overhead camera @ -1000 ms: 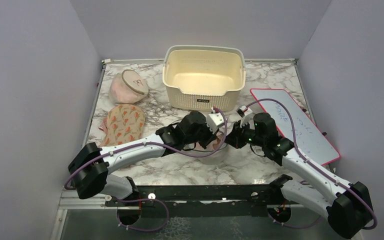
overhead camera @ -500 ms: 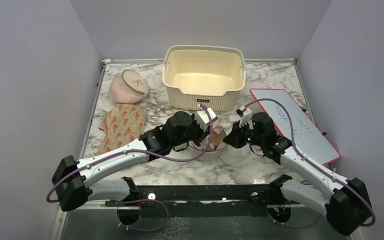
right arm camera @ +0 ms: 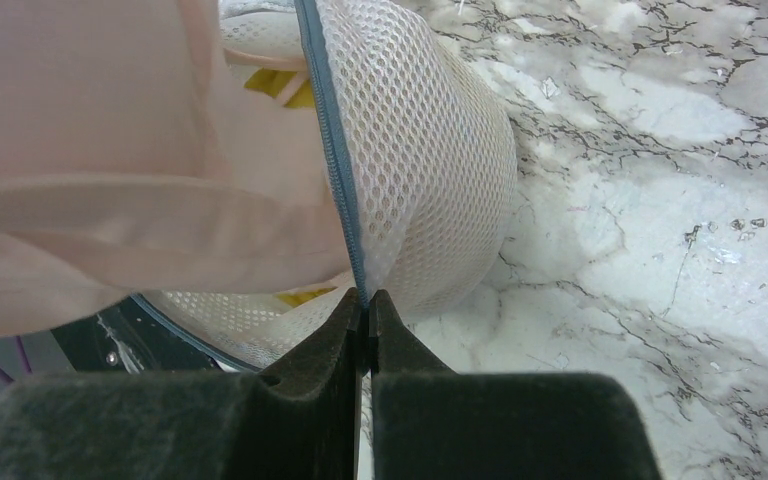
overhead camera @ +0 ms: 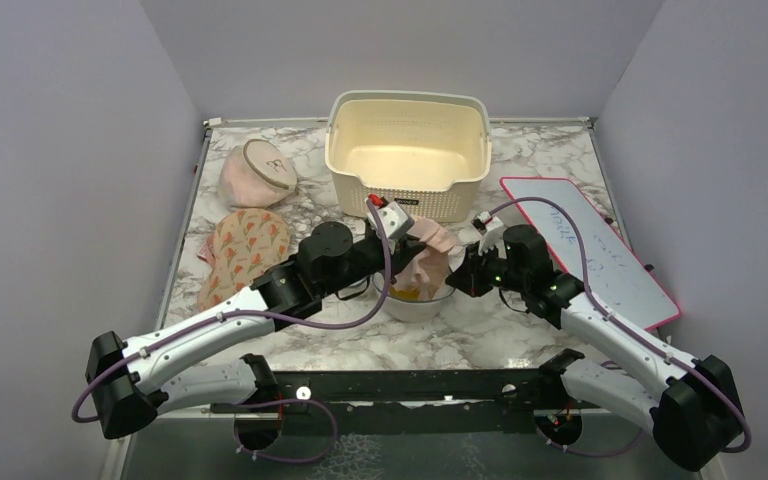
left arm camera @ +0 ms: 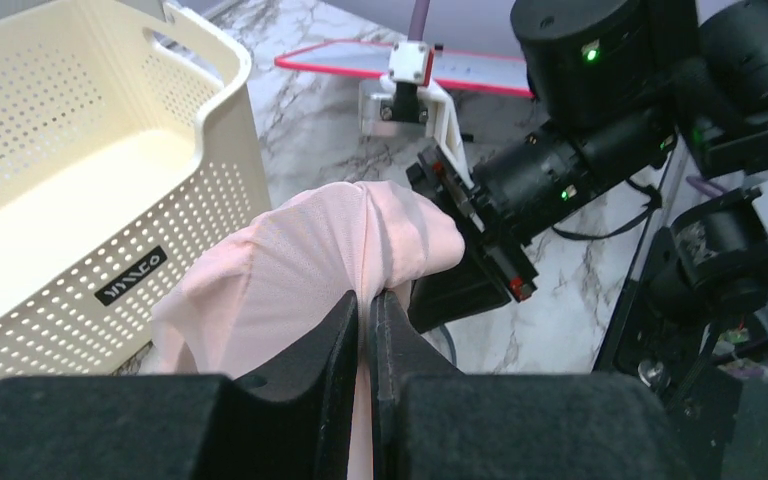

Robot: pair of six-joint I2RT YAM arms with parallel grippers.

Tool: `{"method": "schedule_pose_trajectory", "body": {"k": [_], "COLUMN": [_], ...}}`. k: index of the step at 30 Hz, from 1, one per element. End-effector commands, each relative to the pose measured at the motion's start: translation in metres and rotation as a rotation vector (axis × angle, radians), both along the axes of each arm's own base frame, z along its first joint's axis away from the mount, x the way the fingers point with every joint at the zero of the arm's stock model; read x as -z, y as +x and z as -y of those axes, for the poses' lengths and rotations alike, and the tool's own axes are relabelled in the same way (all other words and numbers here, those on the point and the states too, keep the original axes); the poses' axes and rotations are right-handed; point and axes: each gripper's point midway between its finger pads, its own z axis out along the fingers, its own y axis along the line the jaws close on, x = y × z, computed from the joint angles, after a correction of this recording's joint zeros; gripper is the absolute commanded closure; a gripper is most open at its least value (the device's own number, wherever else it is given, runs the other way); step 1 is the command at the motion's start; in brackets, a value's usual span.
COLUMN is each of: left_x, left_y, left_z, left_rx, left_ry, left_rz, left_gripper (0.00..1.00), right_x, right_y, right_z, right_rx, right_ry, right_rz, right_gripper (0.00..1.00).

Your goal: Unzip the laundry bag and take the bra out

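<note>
The white mesh laundry bag [overhead camera: 412, 300] [right arm camera: 430, 150] sits open on the marble table between my two arms. A pale pink bra [overhead camera: 430, 255] [left arm camera: 310, 270] [right arm camera: 110, 150] hangs partly out of the bag's mouth, lifted above it. My left gripper [overhead camera: 412, 243] [left arm camera: 366, 300] is shut on the bra's fabric. My right gripper [overhead camera: 465, 280] [right arm camera: 365, 305] is shut on the bag's grey zip rim [right arm camera: 332, 150] at the bag's right side. Something yellow [right arm camera: 275, 85] shows inside the bag.
A cream perforated basket [overhead camera: 407, 150] [left arm camera: 80, 180] stands just behind the bag. A pinkish round bag [overhead camera: 256, 173] and a floral mitt [overhead camera: 248, 247] lie at the left. A pink-edged whiteboard [overhead camera: 600, 250] lies at the right.
My left gripper has drawn up and back toward the basket, pulling the pink bra out of the bag. The right gripper has stayed holding the rim.
</note>
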Motion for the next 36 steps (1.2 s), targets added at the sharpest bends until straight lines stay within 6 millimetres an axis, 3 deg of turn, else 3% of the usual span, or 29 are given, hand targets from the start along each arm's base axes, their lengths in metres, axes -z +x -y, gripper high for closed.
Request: {"method": "schedule_pose_trajectory", "body": {"k": [1, 13, 22, 30, 35, 36], "left_x": [-0.06, -0.154, -0.219, -0.22, -0.213, -0.203], "left_y": [0.005, 0.028, 0.065, 0.124, 0.18, 0.194], "left_z": [-0.003, -0.011, -0.022, -0.016, -0.014, -0.01], "left_rx": [-0.049, -0.161, -0.365, -0.58, -0.644, -0.656], "left_ry": [-0.156, -0.241, -0.274, -0.27, -0.313, -0.295], "left_rz": [0.056, 0.217, 0.347, 0.329, 0.276, 0.262], "left_gripper": [1.0, 1.0, 1.0, 1.0, 1.0, 1.0], "right_x": [-0.008, -0.008, -0.009, -0.008, -0.008, -0.007], "right_y": [0.002, 0.002, 0.002, 0.002, 0.002, 0.002], "right_z": [-0.001, -0.001, -0.001, -0.001, -0.002, -0.001], "right_rx": [-0.004, -0.005, -0.011, -0.009, -0.01, -0.01], "right_ry": [0.009, 0.012, 0.015, 0.011, 0.011, 0.008], "right_rz": [0.035, 0.041, 0.045, 0.041, 0.043, 0.04], "right_gripper": [0.99, 0.99, 0.99, 0.99, 0.99, 0.99]}}
